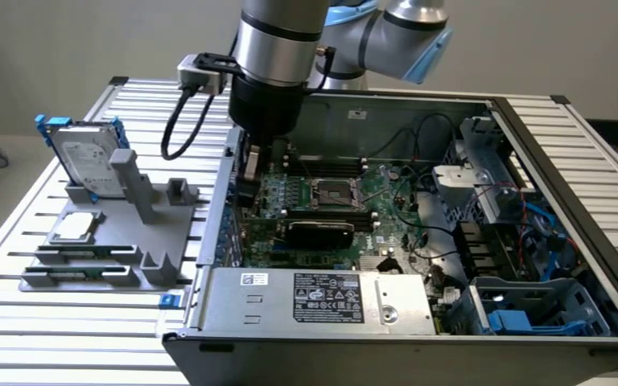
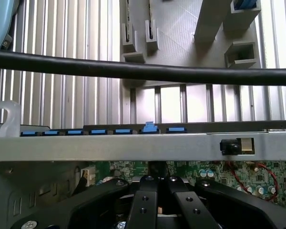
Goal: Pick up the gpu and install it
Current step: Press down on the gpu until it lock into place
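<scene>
The gpu (image 1: 320, 232) is sitting flat-edge down inside the open pc case (image 1: 566, 161), black shroud showing, in front of the cpu socket (image 1: 333, 193) and behind the grey psu (image 1: 320, 299). Gripper (image 1: 250, 181) is hanging over the case's rear wall w/ fingers (image 2: 148, 210) looking pressed together, not pinching anything. The hdd (image 1: 81, 157) is standing in the grey rack (image 1: 126, 241) on the exterior view's left.

Case rim (image 2: 133, 145): bare brushed metal. Table (image 1: 30, 338): ribbed aluminium, satin. Holder (image 1: 126, 241): matt grey plastic. Gripper (image 2: 157, 200): glossy black, bolted.
</scene>
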`<state>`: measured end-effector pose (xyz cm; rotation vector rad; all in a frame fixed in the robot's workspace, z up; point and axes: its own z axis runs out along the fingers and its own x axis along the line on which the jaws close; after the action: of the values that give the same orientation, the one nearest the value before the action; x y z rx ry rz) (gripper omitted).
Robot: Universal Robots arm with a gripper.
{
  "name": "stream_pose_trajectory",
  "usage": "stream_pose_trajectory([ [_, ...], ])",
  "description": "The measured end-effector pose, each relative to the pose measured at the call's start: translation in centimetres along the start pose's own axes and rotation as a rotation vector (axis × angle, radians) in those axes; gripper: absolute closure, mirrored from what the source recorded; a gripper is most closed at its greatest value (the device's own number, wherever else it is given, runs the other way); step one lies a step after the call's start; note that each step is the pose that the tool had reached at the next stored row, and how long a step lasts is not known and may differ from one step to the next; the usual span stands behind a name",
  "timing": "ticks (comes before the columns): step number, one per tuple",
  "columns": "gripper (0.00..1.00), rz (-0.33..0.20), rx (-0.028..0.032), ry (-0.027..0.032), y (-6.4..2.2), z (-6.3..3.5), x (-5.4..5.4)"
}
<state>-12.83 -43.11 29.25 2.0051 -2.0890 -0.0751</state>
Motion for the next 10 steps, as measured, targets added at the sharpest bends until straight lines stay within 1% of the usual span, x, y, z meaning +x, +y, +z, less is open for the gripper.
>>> stream_pose_trajectory([
  [1, 0.89, 0.0, 0.0, -0.0005, -0.1, -0.01, 0.0],
  [4, 0.89, 0.0, -0.0022, 0.0006, -0.48, -0.13, 0.0],
  [7, 0.89, -0.001, -0.0064, 0.001, -0.98, -0.34, 0.0],
  [10, 0.89, -0.002, -0.0102, 0.0012, -1.66, -0.57, 0.0],
])
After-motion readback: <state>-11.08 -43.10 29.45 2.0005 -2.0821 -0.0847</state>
